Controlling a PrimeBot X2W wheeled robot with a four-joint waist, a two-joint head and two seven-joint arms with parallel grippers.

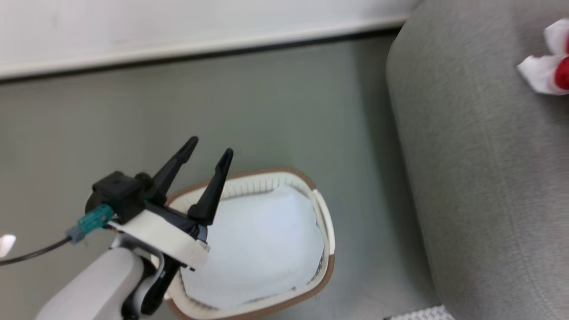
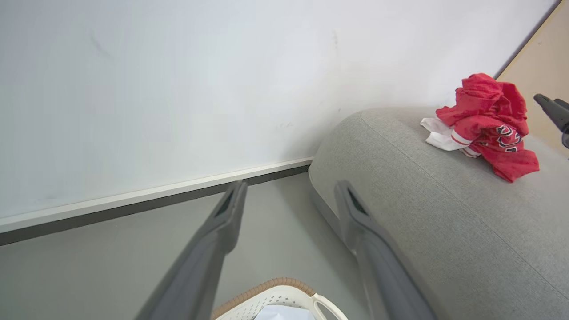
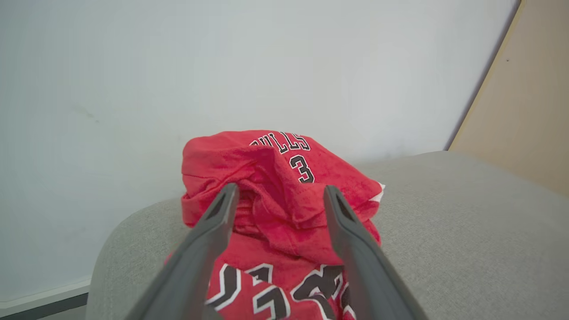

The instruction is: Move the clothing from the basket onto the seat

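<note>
The clothing (image 3: 275, 178), a crumpled red jersey with white trim and "BULLS" lettering, lies in a heap on the grey seat (image 3: 466, 231). My right gripper (image 3: 280, 191) stands open just short of the heap, pointing at it, its jaws apart and gripping nothing. The left wrist view shows the clothing (image 2: 484, 120) on the seat (image 2: 444, 213), with one of the right gripper's fingers (image 2: 553, 109) beside it. A corner of the clothing (image 1: 544, 71) shows at the head view's right edge. My left gripper (image 1: 211, 146) hovers open and empty over the basket (image 1: 249, 175), its fingers (image 2: 222, 226) pointing toward the wall.
A plain white cloth (image 1: 262, 240) lies flat inside the basket, which stands on the grey floor (image 1: 266, 102) beside the seat (image 1: 480, 178). A white wall with a baseboard (image 1: 200, 46) runs behind. A beige panel (image 3: 524, 111) stands past the seat.
</note>
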